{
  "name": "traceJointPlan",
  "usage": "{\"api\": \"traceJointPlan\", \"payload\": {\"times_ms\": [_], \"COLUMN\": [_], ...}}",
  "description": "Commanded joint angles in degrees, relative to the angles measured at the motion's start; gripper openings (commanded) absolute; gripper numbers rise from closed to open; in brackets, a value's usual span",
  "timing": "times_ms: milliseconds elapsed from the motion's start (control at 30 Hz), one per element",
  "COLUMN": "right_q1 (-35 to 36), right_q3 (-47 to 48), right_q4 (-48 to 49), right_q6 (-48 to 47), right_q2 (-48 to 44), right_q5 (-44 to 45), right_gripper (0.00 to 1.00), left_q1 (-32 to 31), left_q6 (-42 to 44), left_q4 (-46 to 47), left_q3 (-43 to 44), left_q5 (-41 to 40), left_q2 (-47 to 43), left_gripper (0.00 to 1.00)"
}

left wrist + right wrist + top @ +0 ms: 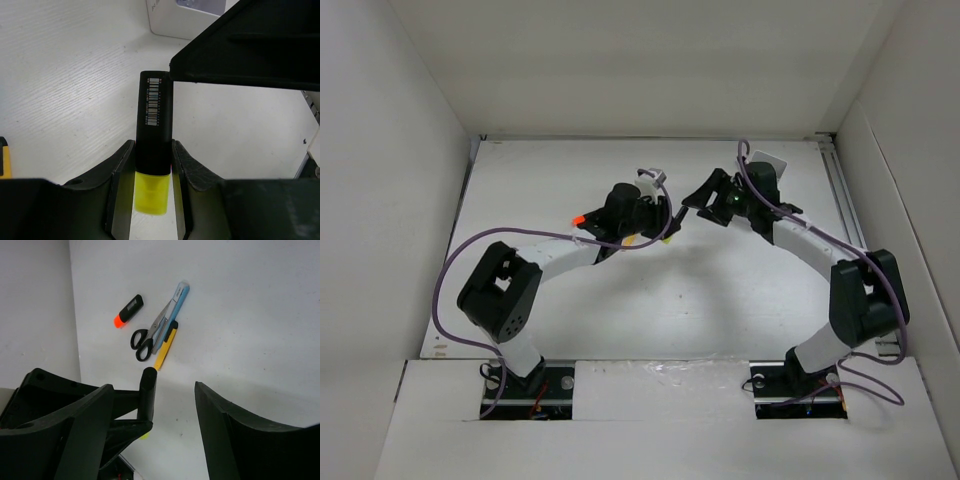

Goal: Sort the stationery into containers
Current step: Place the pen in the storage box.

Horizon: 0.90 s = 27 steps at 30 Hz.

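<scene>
The white counter (720,300) sat boxed in by plain white walls (380,150). My left end effector (153,167) was closed narrowly on the green-and-black highlighter (155,120), barcode up, its yellow-green end back between my fingers. My right end effector (160,395) stood wide and held nothing. Beyond its tips lay the orange-tipped marker (129,310), and close together the black-handled scissors (149,336), silver-blue pen (177,300) and short yellow stick (165,347). Ahead of my left end effector the white tray (170,25) was cut off by the frame edge, and I could not make out its compartments.

Black, yellow-capped highlighter (155,115) between left jaws
</scene>
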Motion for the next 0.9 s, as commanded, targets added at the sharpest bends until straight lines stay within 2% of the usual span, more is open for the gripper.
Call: {"api": "traceJointPlan", "payload": {"times_ms": [0,233,467,567,600,633,733,800,867], "right_q1": [0.9,1.4,1.9,1.9,1.9,1.9,1.9,1.9,1.3], "right_q3": [3.2,3.7,4.8,5.3,5.3,5.3,5.3,4.7,4.7], "right_q4": [2.3,1.2,1.2,1.2,1.2,0.7,0.7,0.7,0.7], "right_q6": [-0.9,-1.5,-1.5,-1.5,-1.5,-1.5,-1.5,-1.5,-1.5], "right_q2": [0.2,1.2,3.5,4.6,4.6,4.6,3.9,2.2,0.7], "right_q5": [-1.5,-2.1,-2.9,-3.5,-3.5,-3.5,-3.5,-2.2,0.3], "right_gripper": [0.67,0.45,0.34,0.33,0.23,0.18,0.07,0.06,0.04], "left_q1": [0.2,0.2,-0.3,-0.3,-0.3,-0.3,-0.3,-0.3,-0.3], "left_q6": [-0.7,-0.7,-0.7,-0.7,-0.7,-0.7,-0.1,-0.1,-1.4], "left_q4": [3.1,3.8,4.3,4.3,4.8,4.8,4.0,4.0,4.7], "left_q3": [1.0,1.7,2.3,2.3,2.3,2.3,2.3,1.7,1.7], "left_q5": [1.5,1.5,2.7,2.7,2.7,2.7,3.2,2.3,0.5], "left_q2": [-2.5,-1.2,-1.2,-1.9,-1.9,-1.9,-1.9,-1.9,-1.9], "left_gripper": [0.0,0.0,0.0,0.0,0.0,0.0,0.17,0.34,0.4]}}
